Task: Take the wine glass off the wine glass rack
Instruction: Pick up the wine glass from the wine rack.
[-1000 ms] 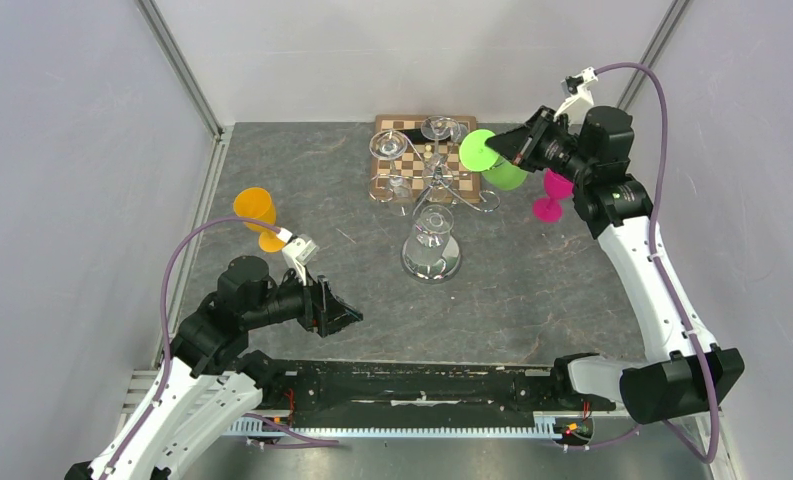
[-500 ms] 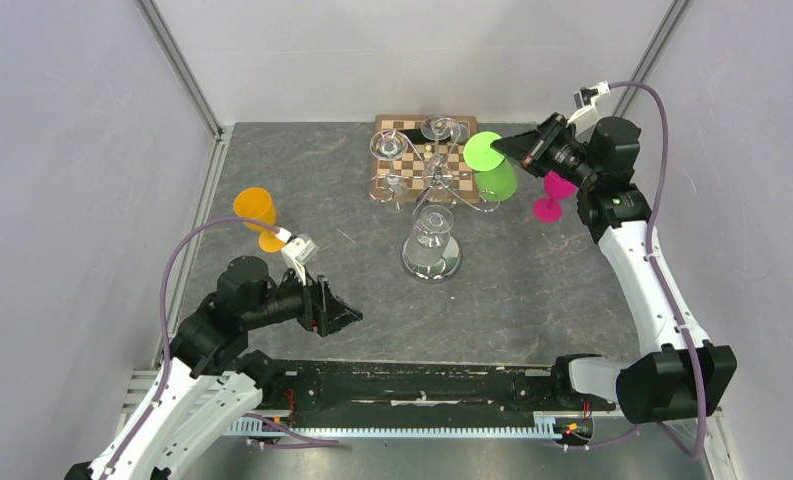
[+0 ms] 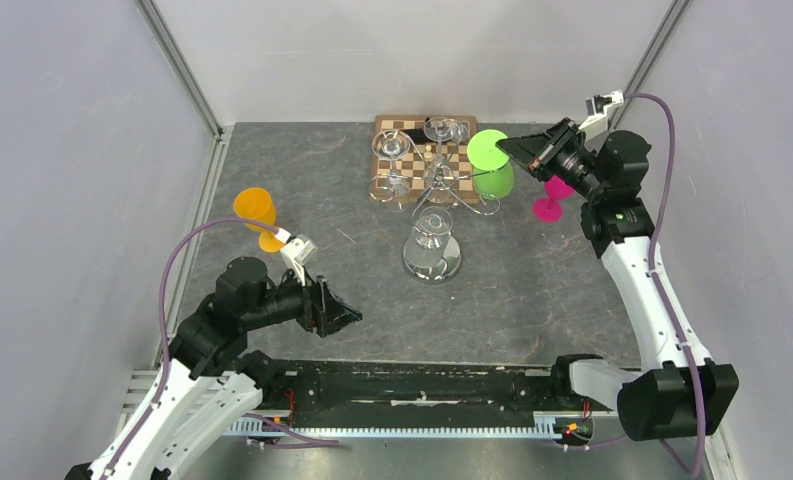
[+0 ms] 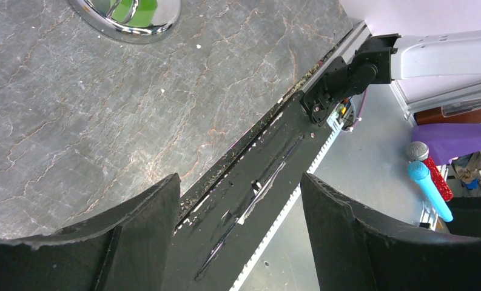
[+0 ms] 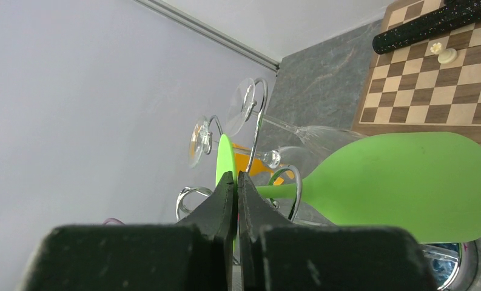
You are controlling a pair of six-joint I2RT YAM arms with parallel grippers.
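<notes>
The green wine glass point(image 3: 493, 178) hangs tilted in a right-side hook of the wine glass rack point(image 3: 446, 265), toward the desk's point(image 3: 532, 290) far edge. My right pincer point(image 3: 507, 148) is clamped on its foot. My left pincer point(image 3: 347, 318) gapes empty near the near-left corner.

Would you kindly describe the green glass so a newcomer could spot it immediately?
Start at the wooden chessboard at the table's far edge; the silver rack stands before it. At the rack's right is the wine glass: opaque bright green, unlike the clear glasses beside it.

The green wine glass point(image 3: 494, 180) hangs foot-up, tilted, its stem in a curled hook of the silver wire rack point(image 3: 450, 265)
</notes>
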